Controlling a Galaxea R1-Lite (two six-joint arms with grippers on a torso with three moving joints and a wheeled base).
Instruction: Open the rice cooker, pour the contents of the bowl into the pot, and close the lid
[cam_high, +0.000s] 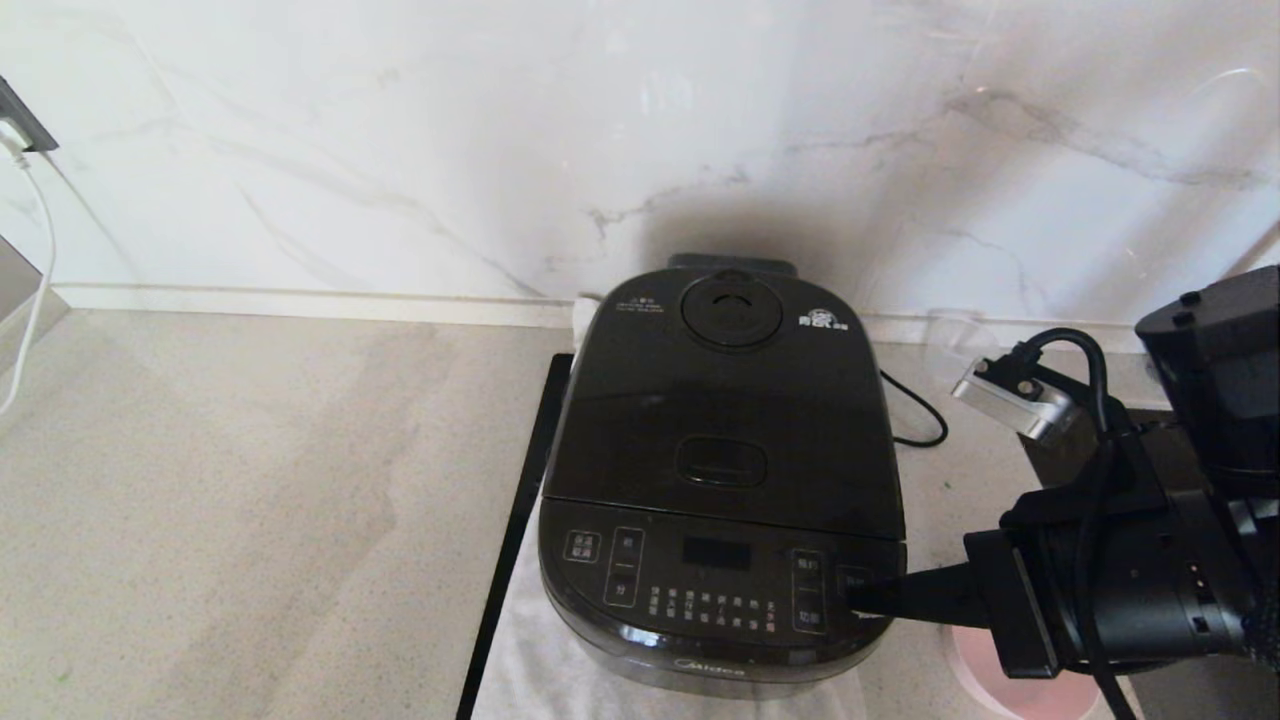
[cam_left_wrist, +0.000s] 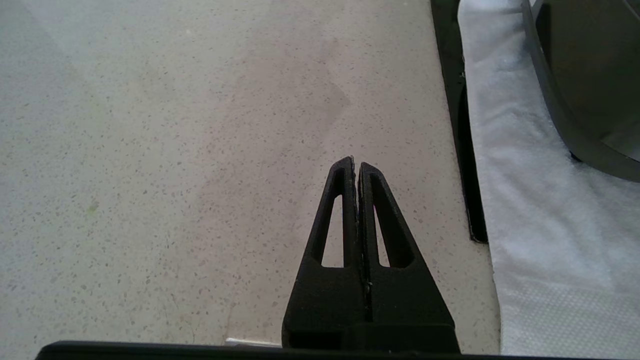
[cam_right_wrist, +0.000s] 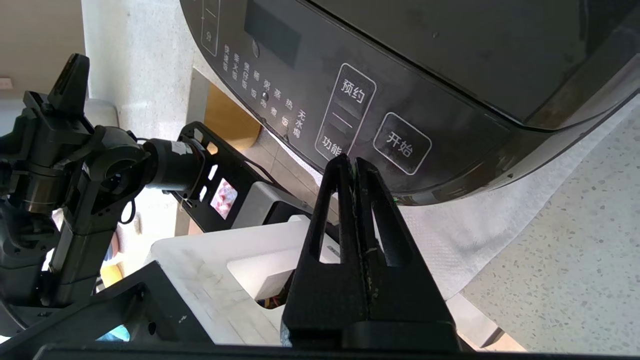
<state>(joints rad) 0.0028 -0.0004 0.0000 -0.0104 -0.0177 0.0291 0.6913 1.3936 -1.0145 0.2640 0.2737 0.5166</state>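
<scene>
The right end effector (cam_high: 862, 597), fingers pressed together, is pointing at the rice cooker's (cam_high: 720, 480) front panel corner, while the lid's rectangular button (cam_high: 721, 462) is lying farther up.

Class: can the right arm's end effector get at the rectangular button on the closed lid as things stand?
Probably yes: the right end effector, shut, sits at the rice cooker's front panel, and nothing lies over the lid or its button.
</scene>
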